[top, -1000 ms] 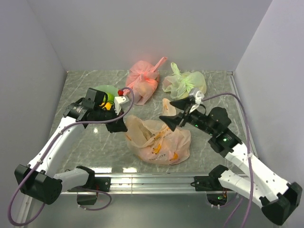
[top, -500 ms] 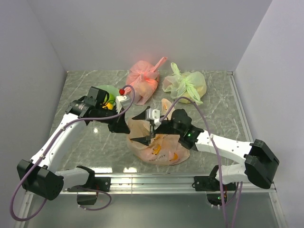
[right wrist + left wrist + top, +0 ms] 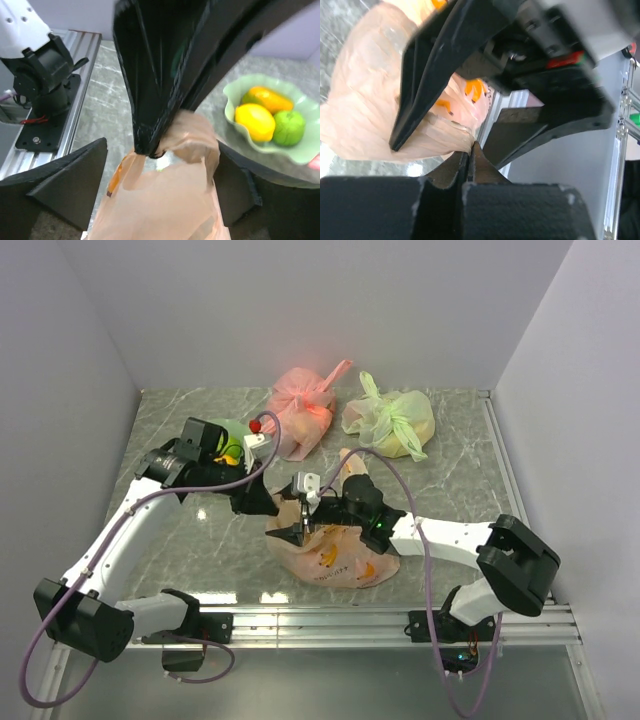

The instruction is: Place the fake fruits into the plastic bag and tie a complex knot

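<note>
So the pale orange plastic bag [image 3: 335, 552] sits at about 6 o'clock on the table, slumped and crinkly with orange print on it. I honestly can't tell if anything is inside it. The fake fruits [image 3: 267, 116] I can actually see are in the scalloped pale green dish [image 3: 235, 92] over at 10 o'clock: an orange one, a yellow one and a green one, bunched together. The left gripper [image 3: 469, 149] is closed right down with no gap between the tips, pinching a fold of the bag's rim on the 9 o'clock side. The right gripper [image 3: 298, 524] is just beside it over that same edge, spread wide with nothing in it. In its own wrist view its fingers [image 3: 65, 182] sit either side of the pinched plastic without touching it. From the top view the two arms crowd the bag's left side and hide most of the opening, and the left arm also covers part of the dish. A pink bag [image 3: 300, 410] tied shut sits at 12 o'clock and a light green bag [image 3: 392, 420], also knotted, at 1 o'clock, both well apart from the orange one. The table [image 3: 180, 540] has a grey marble look, plain pale walls [image 3: 330, 310] close it in on three sides, and a metal rail [image 3: 320, 620] runs along the near edge.
</note>
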